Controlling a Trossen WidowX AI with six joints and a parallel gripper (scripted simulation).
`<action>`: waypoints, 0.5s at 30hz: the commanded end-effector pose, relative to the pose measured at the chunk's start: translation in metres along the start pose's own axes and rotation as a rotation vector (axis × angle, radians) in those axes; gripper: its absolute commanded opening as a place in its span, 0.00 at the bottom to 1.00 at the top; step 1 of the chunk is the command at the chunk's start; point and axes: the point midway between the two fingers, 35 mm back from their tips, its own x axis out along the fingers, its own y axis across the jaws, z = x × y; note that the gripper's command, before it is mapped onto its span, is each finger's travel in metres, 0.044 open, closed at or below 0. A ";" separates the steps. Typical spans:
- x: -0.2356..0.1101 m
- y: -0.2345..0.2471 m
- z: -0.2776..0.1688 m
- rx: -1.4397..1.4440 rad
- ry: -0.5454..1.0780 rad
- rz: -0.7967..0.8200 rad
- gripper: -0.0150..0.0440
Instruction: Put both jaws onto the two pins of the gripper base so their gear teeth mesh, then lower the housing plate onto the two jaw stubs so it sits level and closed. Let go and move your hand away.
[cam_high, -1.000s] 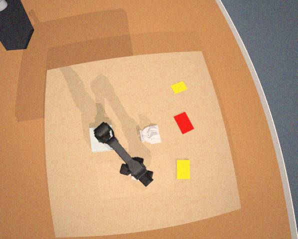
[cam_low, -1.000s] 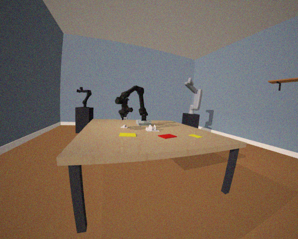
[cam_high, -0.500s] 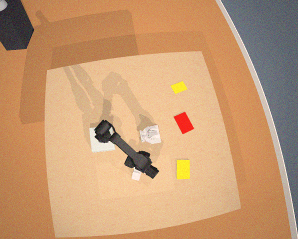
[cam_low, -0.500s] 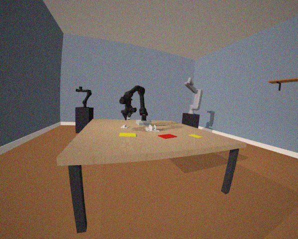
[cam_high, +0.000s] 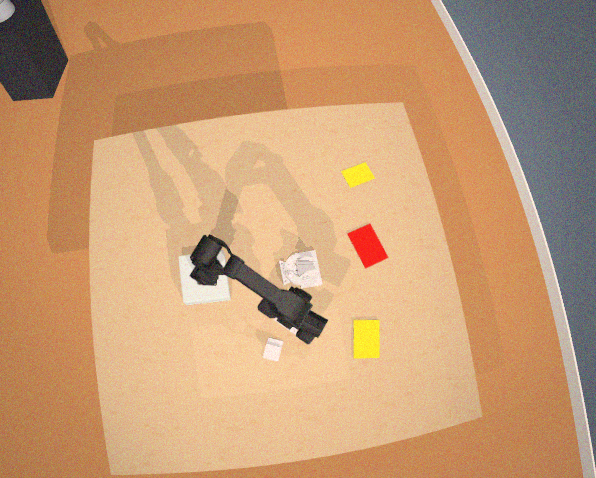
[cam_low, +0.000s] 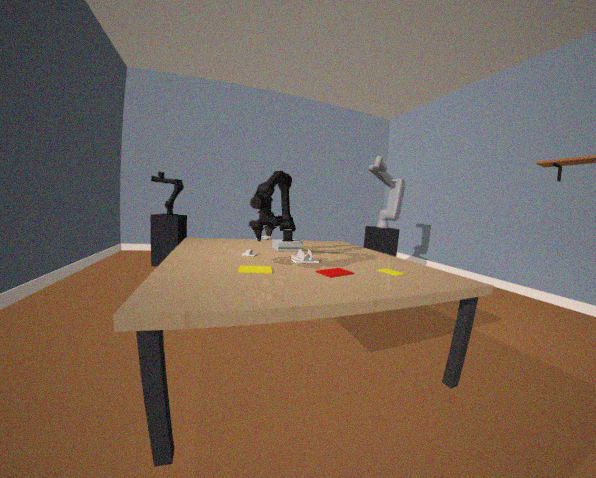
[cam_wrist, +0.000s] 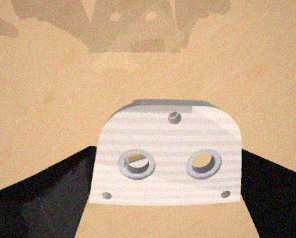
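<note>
My gripper (cam_high: 287, 325) (cam_low: 267, 236) (cam_wrist: 166, 155) is shut on the white housing plate (cam_high: 293, 330) (cam_low: 266, 237) (cam_wrist: 170, 189), one black finger at each side edge. In the wrist view the plate shows two ringed holes and three small ones. It is held above the table. The white gripper base (cam_high: 315, 281) (cam_low: 311, 261) lies on the table, away from the plate's underside. White upright parts, which look like the jaws (cam_high: 304, 266) (cam_low: 302, 255), stand on it. Whether their teeth mesh is too small to tell.
A small white block (cam_high: 273, 350) (cam_low: 249, 254) stands near the gripper. A yellow rectangle (cam_high: 366, 339) (cam_low: 255, 269), a red one (cam_high: 367, 246) (cam_low: 335, 272) and a smaller yellow one (cam_high: 358, 175) (cam_low: 390, 272) lie on the table. A pale slab (cam_high: 206, 296) (cam_low: 287, 245) is under the arm's base.
</note>
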 end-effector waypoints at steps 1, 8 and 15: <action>0.001 0.004 0.013 0.049 0.000 0.002 0.85; 0.001 0.012 0.035 0.141 -0.002 0.003 0.85; 0.001 0.022 0.056 0.234 -0.003 0.004 0.85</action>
